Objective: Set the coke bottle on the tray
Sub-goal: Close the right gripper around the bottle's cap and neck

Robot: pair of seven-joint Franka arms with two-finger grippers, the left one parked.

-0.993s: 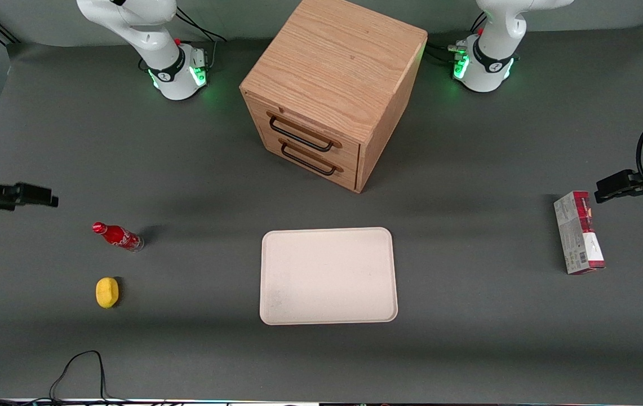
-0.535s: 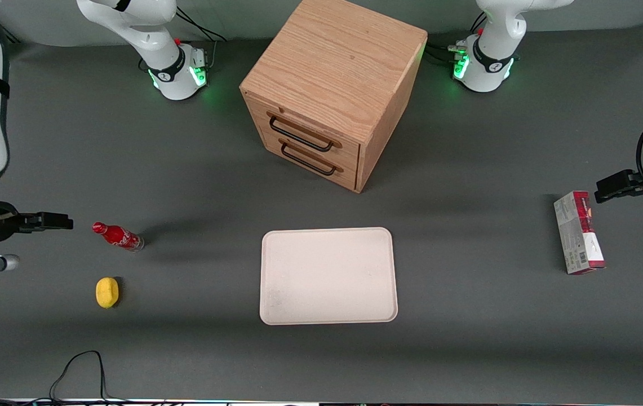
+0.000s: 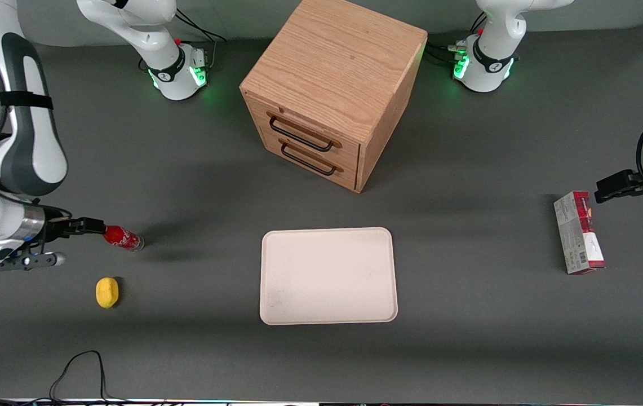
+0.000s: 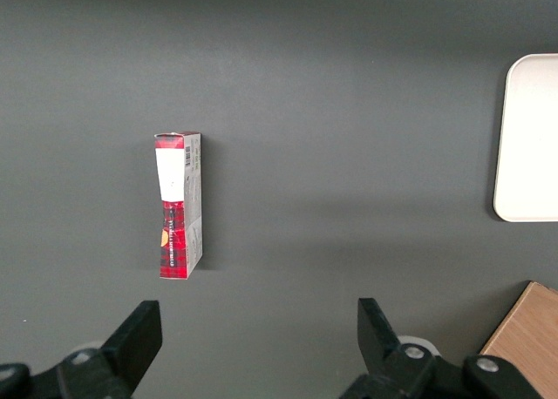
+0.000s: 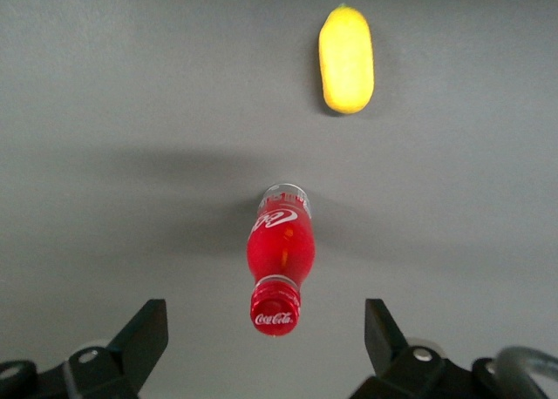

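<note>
The coke bottle [image 3: 124, 238] is small and red with white script, and it stands upright on the grey table toward the working arm's end. My right gripper [image 3: 91, 226] hangs over its red cap, which it hides in the front view. In the right wrist view the gripper [image 5: 264, 322] is open, with one dark finger on each side of the bottle [image 5: 281, 253] and wide gaps between. Nothing is held. The cream-white tray [image 3: 328, 276] lies flat at mid-table, in front of the drawers, and its edge shows in the left wrist view [image 4: 532, 138].
A yellow lemon [image 3: 107, 292] [image 5: 346, 59] lies nearer to the front camera than the bottle. A wooden two-drawer cabinet [image 3: 329, 90] stands at the table's middle back. A red-and-grey carton [image 3: 578, 232] [image 4: 179, 205] lies toward the parked arm's end. A black cable [image 3: 81, 366] loops at the front edge.
The right arm has come lower. Its gripper came down toward the bottle and now covers the cap. The bottle, tray and lemon have not moved.
</note>
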